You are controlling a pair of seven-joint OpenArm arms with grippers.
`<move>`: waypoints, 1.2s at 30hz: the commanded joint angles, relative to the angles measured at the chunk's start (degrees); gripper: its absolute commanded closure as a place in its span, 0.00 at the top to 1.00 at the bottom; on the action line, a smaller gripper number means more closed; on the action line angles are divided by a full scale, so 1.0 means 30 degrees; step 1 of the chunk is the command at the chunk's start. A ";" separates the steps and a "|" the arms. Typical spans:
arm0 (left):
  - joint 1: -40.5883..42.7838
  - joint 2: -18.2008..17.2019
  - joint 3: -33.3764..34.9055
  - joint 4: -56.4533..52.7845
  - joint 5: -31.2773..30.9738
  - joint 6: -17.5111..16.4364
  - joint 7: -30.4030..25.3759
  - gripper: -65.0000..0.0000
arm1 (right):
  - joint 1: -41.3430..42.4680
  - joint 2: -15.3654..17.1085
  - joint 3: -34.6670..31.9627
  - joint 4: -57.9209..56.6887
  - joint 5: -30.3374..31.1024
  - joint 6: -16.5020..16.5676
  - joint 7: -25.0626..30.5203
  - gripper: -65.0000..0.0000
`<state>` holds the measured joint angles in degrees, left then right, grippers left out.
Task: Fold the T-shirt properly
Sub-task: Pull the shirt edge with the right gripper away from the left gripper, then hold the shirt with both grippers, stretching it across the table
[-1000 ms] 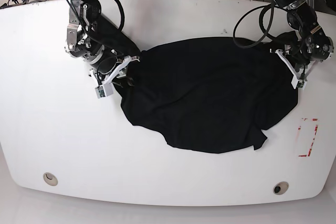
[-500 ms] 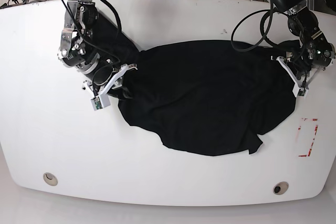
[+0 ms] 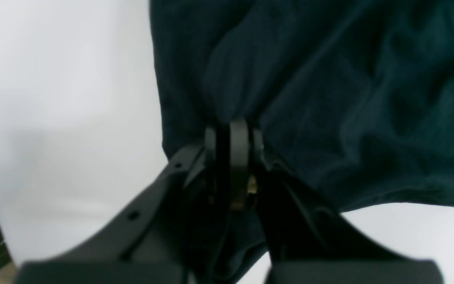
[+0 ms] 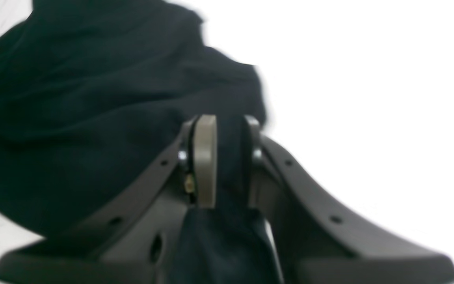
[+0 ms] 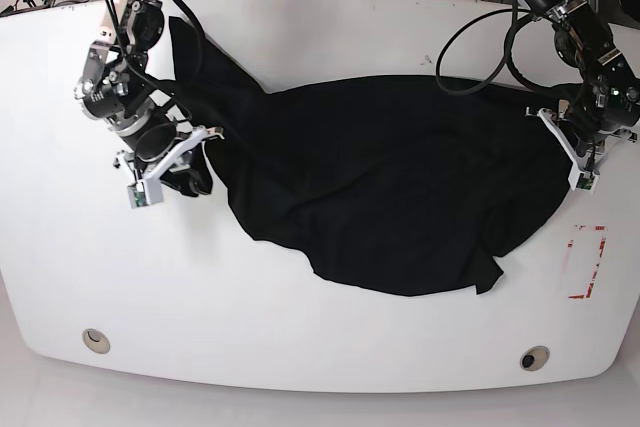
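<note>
Nearest the base camera, two round fittings were set in the white table [image 5: 300,347]: one [image 5: 96,340] at the near left, one [image 5: 534,358] at the near right. Just beyond the right one lay a single red-outlined marking [image 5: 586,262]. One black T-shirt [image 5: 390,187] sprawled crumpled across the middle of the table, its near hem uneven; neither sleeve nor neck could be made out in the heap.

Two arms worked it. The right gripper [image 5: 185,147], on the base view's left, had its jaws part open and empty, clear of the T-shirt [image 4: 73,118], cloth showing beyond the gap between its pale pads [image 4: 205,157]; that end of the cloth lay on the table. The left gripper [image 5: 580,152], at the table's other side, was clamped tight on the opposite edge of the T-shirt [image 3: 329,98], its fingertips [image 3: 239,142] pressed together over a fold.

Both wrist views were blurred, and each gripper body hid the cloth beneath it. Farthest off, cables and the arm bases were cut by the frame's top edge.
</note>
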<state>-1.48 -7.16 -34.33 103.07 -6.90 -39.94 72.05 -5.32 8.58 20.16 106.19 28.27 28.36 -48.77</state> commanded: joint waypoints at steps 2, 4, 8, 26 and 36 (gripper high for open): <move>0.0125 -0.0312 0.0031 0.1040 -0.0079 -0.0019 0.0155 0.00 | 0.0137 0.0220 0.0387 0.0263 0.0254 -0.0040 0.0286 0.16; 0.0406 -0.0267 0.0148 0.1582 -0.0002 -0.0019 0.0504 0.00 | 0.0391 0.0157 0.0484 0.0324 0.0122 -0.0037 0.0292 0.18; 0.0676 -0.0170 0.0309 0.2103 0.0152 -0.0019 0.0771 0.00 | 0.1275 -0.0010 0.0259 -0.0176 -0.0073 -0.0065 0.0287 0.29; 0.2066 -0.0368 0.1020 0.1978 0.0068 -0.0019 -0.0230 0.01 | 0.8347 -0.0509 -0.1601 -0.8879 -0.0656 0.0018 0.1101 0.53; 0.2612 -0.0381 0.0964 0.2214 0.0069 -0.0019 -0.0295 0.01 | 1.0703 0.0405 -0.1295 -1.4338 -0.0717 0.0242 0.3437 0.68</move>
<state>6.87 -7.64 -31.20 108.03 -6.46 -39.94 71.50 23.86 9.23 16.29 65.34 24.16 28.51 -41.43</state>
